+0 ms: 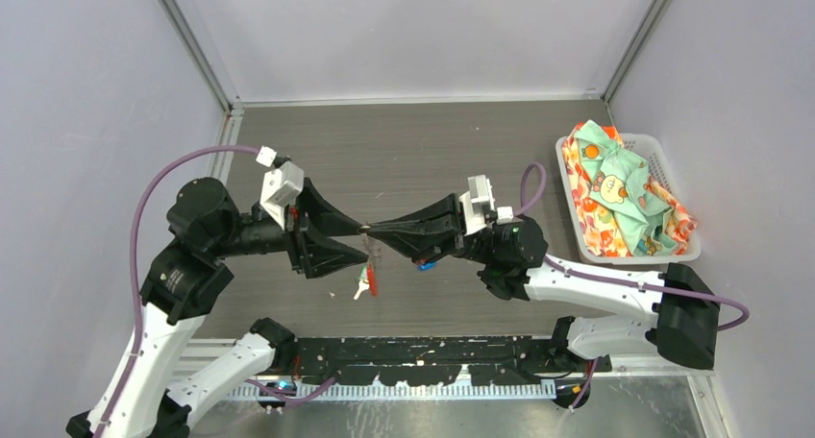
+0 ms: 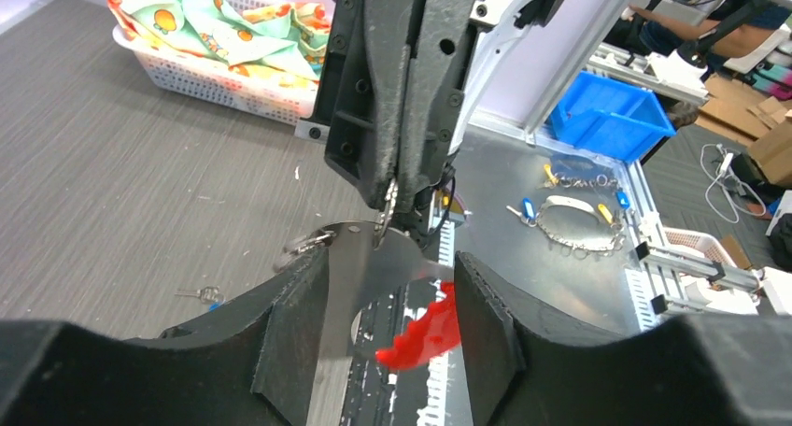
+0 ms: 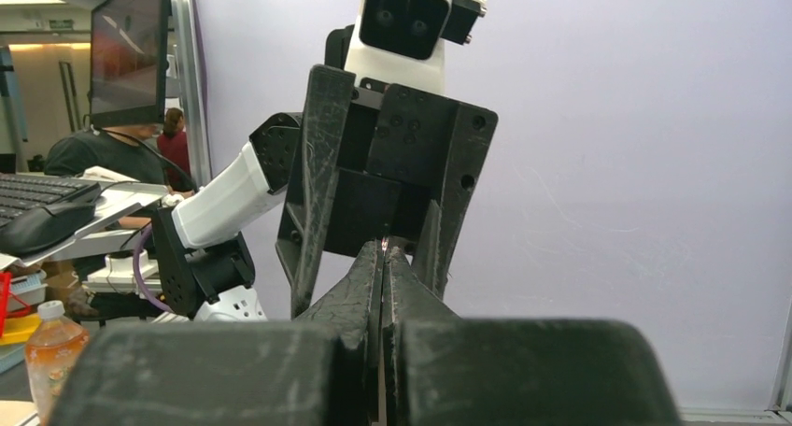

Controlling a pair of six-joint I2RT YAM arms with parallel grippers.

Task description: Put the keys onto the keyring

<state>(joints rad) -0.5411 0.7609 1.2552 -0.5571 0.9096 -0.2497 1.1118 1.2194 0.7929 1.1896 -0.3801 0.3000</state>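
Note right gripper [image 2: 390, 197] clamped tight on a silver link of the keyring [image 2: 387, 211], aloft over the middle of the desk [image 1: 432, 159], seemingly to steady it for threading, with left gripper [image 2: 390, 267] half-spread around a silver blade [image 2: 350, 295] and the red piece [image 2: 422, 337].

Top camera looks down over the table [image 1: 413, 140], basket [image 1: 678, 253] at far right. Left wrist camera, high and close, faces that same basket past the right gripper [image 2: 388, 209]. Right wrist camera faces away from it, tight on the left gripper [image 3: 378, 248].
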